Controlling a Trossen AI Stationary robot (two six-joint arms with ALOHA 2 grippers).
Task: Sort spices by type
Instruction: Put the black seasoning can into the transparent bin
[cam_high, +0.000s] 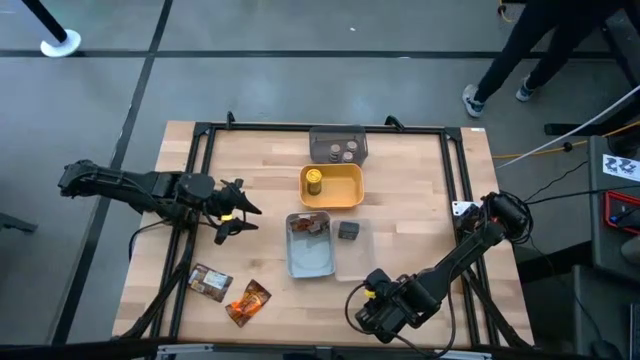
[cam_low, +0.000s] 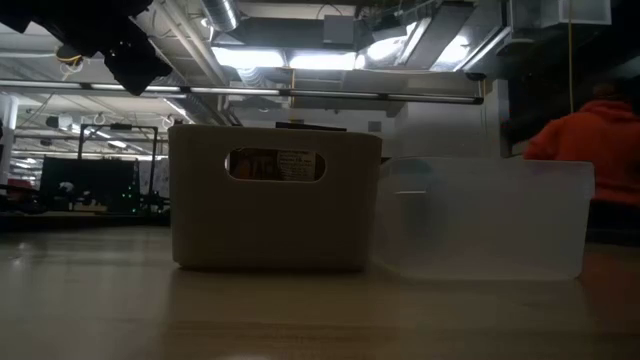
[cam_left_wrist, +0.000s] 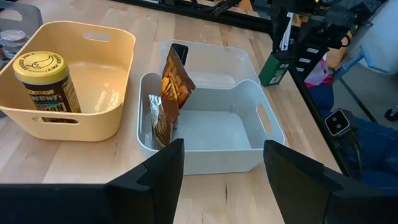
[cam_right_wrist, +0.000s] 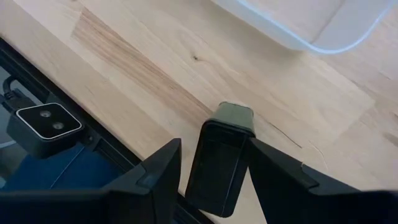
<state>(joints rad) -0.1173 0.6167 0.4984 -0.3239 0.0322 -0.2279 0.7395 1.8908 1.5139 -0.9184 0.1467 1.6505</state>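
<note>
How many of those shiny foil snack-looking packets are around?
4 that I can see: two foil packets standing in the pale-blue tray, one behind the other, and two lying on the table's near-left corner, brown and orange. More could be hidden.

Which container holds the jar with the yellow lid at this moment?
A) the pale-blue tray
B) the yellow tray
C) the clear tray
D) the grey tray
B: in the left wrist view the yellow-lidded jar stands upright inside the yellow tray, beside the pale-blue tray with foil packets.
</note>
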